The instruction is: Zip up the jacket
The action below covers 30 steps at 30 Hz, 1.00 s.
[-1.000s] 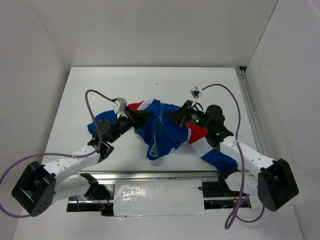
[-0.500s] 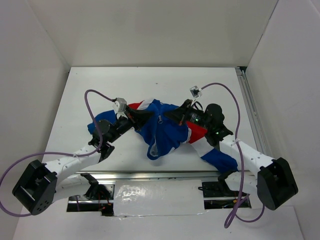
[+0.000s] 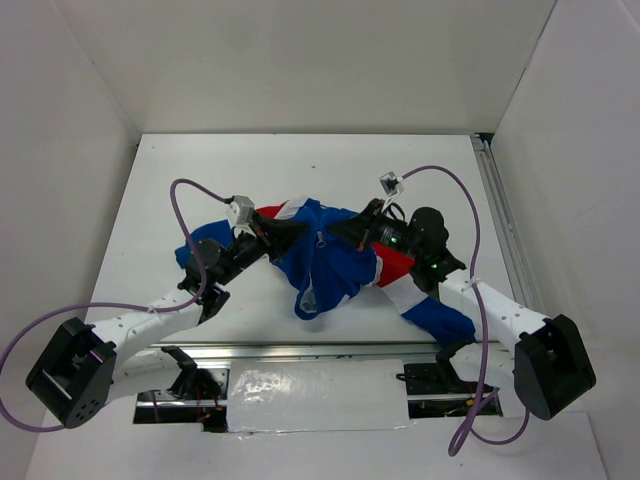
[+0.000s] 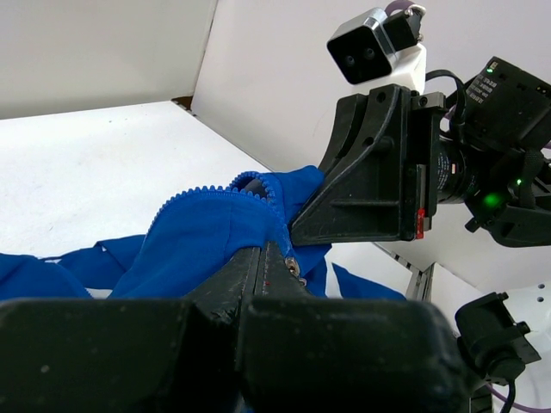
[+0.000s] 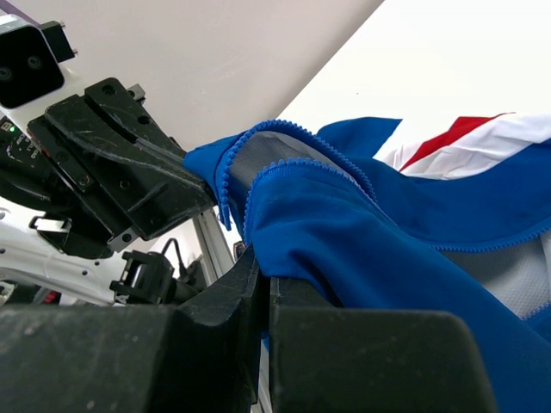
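The jacket (image 3: 335, 262) lies bunched at the table's middle, royal blue with red and white panels (image 3: 395, 265). My left gripper (image 3: 296, 229) is shut on its blue front edge from the left. My right gripper (image 3: 338, 229) is shut on the facing edge from the right, a short way from the left one. In the left wrist view my gripper (image 4: 265, 251) pinches blue fabric with zipper teeth (image 4: 211, 191), and a small metal zipper part (image 4: 295, 268) sits beside the fingers. In the right wrist view my gripper (image 5: 258, 268) clamps the blue edge (image 5: 344, 224), its zipper teeth (image 5: 225, 172) arching above.
The white table (image 3: 300, 170) has white walls on three sides and a metal rail (image 3: 500, 210) along its right edge. Purple cables (image 3: 180, 215) loop from both wrists. One blue sleeve (image 3: 440, 318) runs under my right arm and another (image 3: 198, 245) under my left arm.
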{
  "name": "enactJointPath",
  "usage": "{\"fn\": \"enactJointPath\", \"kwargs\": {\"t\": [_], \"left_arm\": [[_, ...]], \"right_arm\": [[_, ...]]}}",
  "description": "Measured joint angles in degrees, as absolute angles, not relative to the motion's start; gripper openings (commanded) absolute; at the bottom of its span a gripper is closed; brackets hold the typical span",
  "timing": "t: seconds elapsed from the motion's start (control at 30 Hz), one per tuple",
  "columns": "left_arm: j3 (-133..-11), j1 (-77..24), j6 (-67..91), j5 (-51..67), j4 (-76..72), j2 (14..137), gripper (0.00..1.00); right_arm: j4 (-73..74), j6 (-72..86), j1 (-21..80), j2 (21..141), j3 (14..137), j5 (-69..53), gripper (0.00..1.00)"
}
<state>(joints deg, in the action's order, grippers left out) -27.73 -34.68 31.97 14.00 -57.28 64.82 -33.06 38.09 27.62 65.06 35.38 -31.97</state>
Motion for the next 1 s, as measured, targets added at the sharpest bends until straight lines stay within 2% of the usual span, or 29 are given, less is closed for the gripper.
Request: {"fn": "enactJointPath", "kwargs": {"t": [1.0], "left_arm": [[-24.86, -34.68, 31.94, 15.49, -58.92, 65.23, 0.00]], "right_arm": [[-31.24, 38.09, 27.38, 65.08, 37.39, -32.10, 0.00]]}}
